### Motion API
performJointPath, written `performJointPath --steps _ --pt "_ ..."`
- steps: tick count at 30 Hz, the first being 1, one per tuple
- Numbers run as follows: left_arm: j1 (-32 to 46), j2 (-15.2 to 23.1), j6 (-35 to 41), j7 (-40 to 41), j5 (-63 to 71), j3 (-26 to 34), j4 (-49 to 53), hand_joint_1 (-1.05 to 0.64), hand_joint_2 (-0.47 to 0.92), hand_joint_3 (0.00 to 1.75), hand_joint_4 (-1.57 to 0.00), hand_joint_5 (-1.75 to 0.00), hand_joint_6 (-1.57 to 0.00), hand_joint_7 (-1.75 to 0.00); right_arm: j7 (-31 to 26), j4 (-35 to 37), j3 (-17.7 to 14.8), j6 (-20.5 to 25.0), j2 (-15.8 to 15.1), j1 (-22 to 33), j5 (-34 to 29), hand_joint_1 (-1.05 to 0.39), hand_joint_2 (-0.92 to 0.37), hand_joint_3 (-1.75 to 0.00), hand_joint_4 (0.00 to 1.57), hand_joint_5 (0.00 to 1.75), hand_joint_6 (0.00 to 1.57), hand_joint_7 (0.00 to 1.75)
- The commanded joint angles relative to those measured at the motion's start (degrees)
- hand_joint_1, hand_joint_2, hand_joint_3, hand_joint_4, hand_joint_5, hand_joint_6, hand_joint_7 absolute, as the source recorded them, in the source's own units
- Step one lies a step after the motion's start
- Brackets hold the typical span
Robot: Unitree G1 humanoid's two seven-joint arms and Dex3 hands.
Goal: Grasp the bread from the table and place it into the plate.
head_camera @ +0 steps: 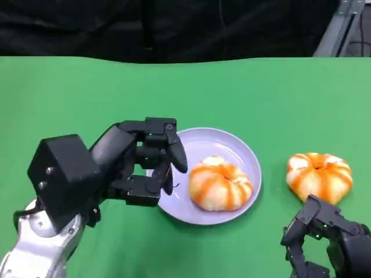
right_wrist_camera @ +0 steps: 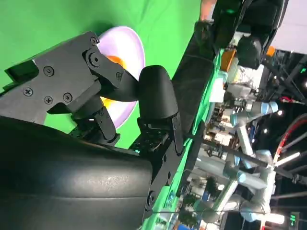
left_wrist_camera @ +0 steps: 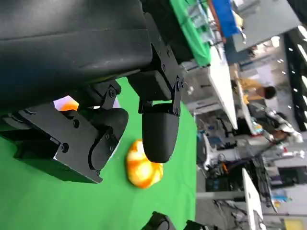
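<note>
Green cloth covers the desk [head_camera: 87,92], with a dark backdrop along its far edge. A lilac plate [head_camera: 232,145] is set near the middle, and one bread [head_camera: 220,184] is already lodged in it, towards its near side. A second bread [head_camera: 319,175] is left on the cloth to the right of the plate, apart from its rim.

The left hand [head_camera: 152,165] is held at the plate's left rim, its fingers nearly closed and curled loosely, with nothing gripped between them. The right hand [head_camera: 327,243] is seen low at the near right corner, fingers nearly closed, nothing held.

The coming move is judged to turn on this: the loose bread lies just beyond the right hand, on its far side and a little to the left, while the left hand is parted from it by the whole plate. The right hand is therefore the nearer one, and a short reach forward is what seems to be called for. The loaf is round and ridged, with no marked long axis, so no particular wrist turn appears to be demanded. In the left wrist view the same loose bread [left_wrist_camera: 142,168] is seen past the fingers, well apart.
</note>
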Motion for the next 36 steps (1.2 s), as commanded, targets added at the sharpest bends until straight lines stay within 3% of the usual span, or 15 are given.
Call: performJointPath --steps 1,18,20,22,31,36 --pt "0.5 0.8 1.4 -1.0 -0.7 0.9 -1.4 0.08 0.42 1.47 -0.78 -1.75 -0.79 -1.56 -0.1 0.3 -0.2 -0.5 -0.3 0.2 0.8 -0.13 -0.58 -1.1 0.8 1.75 0.72 1.57" --pt "0.5 0.5 1.8 -1.3 -0.4 1.1 -1.6 0.08 0.42 1.48 -0.78 -1.75 -0.79 -1.56 -0.1 0.3 -0.2 -0.5 -0.3 0.2 0.8 -0.13 -0.58 -1.11 0.8 1.75 0.72 1.56" --pt "16.3 1.5 6.7 -7.0 -17.1 9.7 -9.1 0.11 0.51 1.55 -0.92 -1.75 -0.84 -1.67 0.2 -0.1 -0.5 0.2 -0.6 0.4 1.3 -0.13 -0.57 -1.1 0.8 1.75 0.72 1.57" --pt "23.4 2.3 9.4 -9.3 -25.1 13.7 -12.8 0.13 0.56 1.6 -1.01 -1.75 -0.86 -1.73 0.3 -0.3 -0.7 0.6 -0.7 0.5 1.4 -0.14 -0.57 -1.1 0.8 1.75 0.72 1.57" --pt "26.3 3.4 12.5 -8.8 -29.0 15.3 -14.9 0.13 0.57 1.62 -1.03 -1.75 -0.86 -1.75 0.6 -0.1 -0.7 0.3 -0.8 0.4 1.8 -0.14 -0.58 -1.09 0.81 1.75 0.71 1.57" --pt "29.2 3.3 13.9 -8.3 -30.5 16.3 -15.5 0.19 0.56 1.74 -1.1 -1.75 -0.92 -1.75 1.0 0.3 -0.8 -0.3 -1.1 0.4 2.3 -0.13 -0.58 -1.1 0.82 1.75 0.72 1.58"
